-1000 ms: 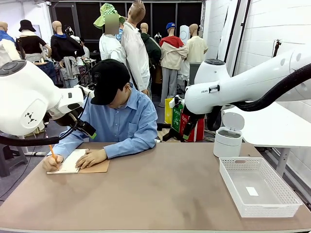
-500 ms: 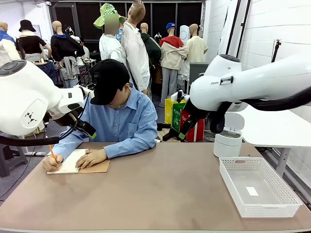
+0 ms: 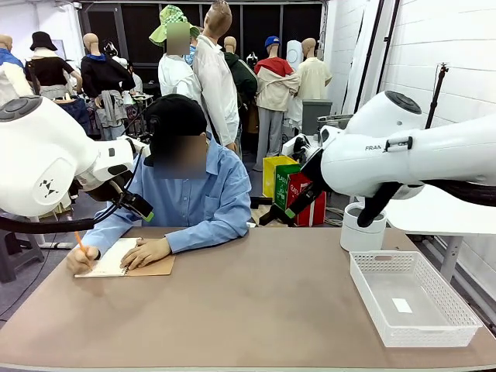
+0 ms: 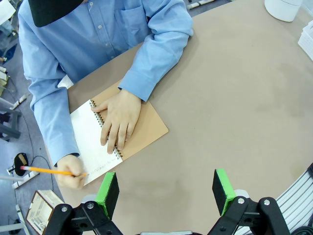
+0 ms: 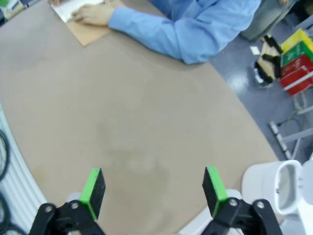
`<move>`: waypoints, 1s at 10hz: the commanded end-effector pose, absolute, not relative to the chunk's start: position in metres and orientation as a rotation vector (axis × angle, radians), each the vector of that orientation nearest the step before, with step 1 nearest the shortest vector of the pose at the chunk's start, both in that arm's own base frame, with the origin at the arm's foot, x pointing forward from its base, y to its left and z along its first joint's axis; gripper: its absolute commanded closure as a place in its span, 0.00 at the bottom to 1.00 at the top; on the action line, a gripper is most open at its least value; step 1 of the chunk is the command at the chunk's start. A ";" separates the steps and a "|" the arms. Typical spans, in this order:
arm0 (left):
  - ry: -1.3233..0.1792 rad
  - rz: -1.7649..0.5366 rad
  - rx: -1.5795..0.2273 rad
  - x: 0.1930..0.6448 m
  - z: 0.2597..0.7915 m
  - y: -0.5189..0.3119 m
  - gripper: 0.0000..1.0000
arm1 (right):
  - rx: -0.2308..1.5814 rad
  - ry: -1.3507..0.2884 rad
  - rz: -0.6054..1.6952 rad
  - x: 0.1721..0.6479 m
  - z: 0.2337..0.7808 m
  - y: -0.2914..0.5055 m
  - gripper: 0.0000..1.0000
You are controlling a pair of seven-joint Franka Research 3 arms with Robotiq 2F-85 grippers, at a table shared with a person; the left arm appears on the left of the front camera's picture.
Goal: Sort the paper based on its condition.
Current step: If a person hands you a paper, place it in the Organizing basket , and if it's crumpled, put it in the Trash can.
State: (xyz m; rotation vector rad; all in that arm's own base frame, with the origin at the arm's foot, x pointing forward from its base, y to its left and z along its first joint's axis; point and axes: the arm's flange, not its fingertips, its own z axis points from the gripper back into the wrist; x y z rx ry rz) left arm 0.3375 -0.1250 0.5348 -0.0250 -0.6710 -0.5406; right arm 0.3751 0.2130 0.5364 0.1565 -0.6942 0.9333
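Note:
The paper (image 3: 107,260) is the white top page of a spiral notebook folded open on its brown cover (image 3: 160,266), at the table's far left. A person writes on the paper (image 4: 89,138) with an orange pencil (image 4: 51,171) and rests the other hand (image 4: 116,120) flat across the spiral. My left gripper (image 4: 165,189) hangs open high above the table, just beside the notebook, with nothing between its green pads. My right gripper (image 5: 152,189) is open and empty too, high over the bare middle of the table, with the notebook (image 5: 78,14) far off at the picture's top.
A white mesh basket (image 3: 457,310) stands at the right front of the table with a tiny white tag (image 3: 401,305) in it. Behind it stands a small white lidded bin (image 3: 363,230). The person's blue sleeves (image 3: 209,229) lie along the far edge.
My right arm has risen a little and turned at the wrist. The left arm has not moved. The person keeps writing, the pencil hand shifting slightly.

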 end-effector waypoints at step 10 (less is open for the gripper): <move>-0.665 -0.541 -0.025 0.337 0.534 -0.125 0.00 | 0.261 -0.741 0.962 0.378 0.534 0.203 0.00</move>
